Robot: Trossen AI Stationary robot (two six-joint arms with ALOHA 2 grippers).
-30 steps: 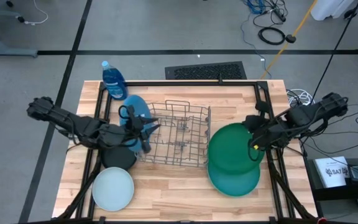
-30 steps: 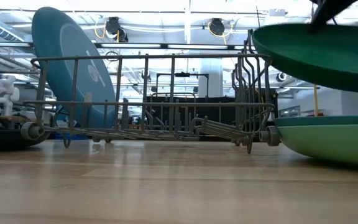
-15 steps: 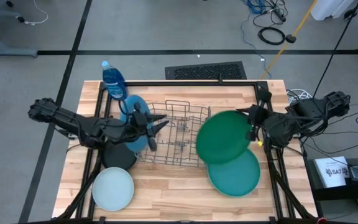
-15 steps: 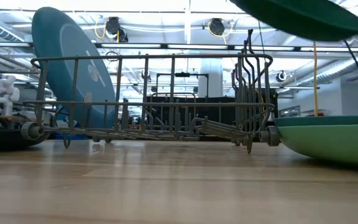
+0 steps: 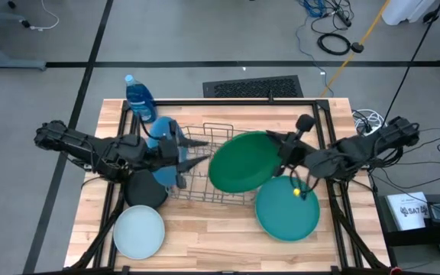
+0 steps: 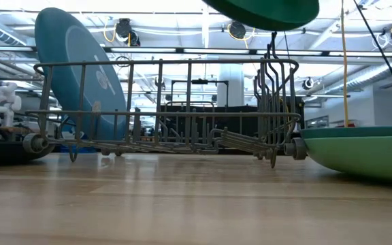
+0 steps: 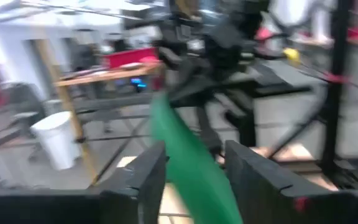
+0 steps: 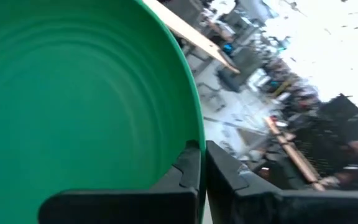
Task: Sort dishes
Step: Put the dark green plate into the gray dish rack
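Note:
My right gripper [image 5: 281, 155] is shut on the dark green plate [image 5: 241, 162], which hangs above the right half of the grey wire rack [image 5: 205, 172]; it shows at the top of the low view [image 6: 264, 9]. The large blue plate [image 5: 164, 136] stands on edge in the rack's left end, leaning on its wires [image 6: 73, 68]. My left gripper [image 5: 189, 153] is open and empty beside the blue plate, over the rack. The light green plate [image 5: 287, 215], the pale blue-white plate [image 5: 138, 232] and the black plate [image 5: 145, 195] lie flat on the table. My right gripper pinches the dark green plate's rim [image 8: 199, 155] between its two fingers, one on the hollow face and one on the back. It has the rim on the side toward the table's right edge and comes from the right. The plate is lifted clear, tilted, above the rack.
A blue soap bottle [image 5: 138, 98] stands at the table's far left corner. A black frame [image 5: 228, 101] runs round the table's far and side edges. Bare wood shows along the near edge between the pale plate and the light green plate.
My right gripper has carried the dark green plate up and toward the table's left, from above the light green plate to above the rack's right half; the plate has tipped. My left gripper has shifted a little toward the rack's middle.

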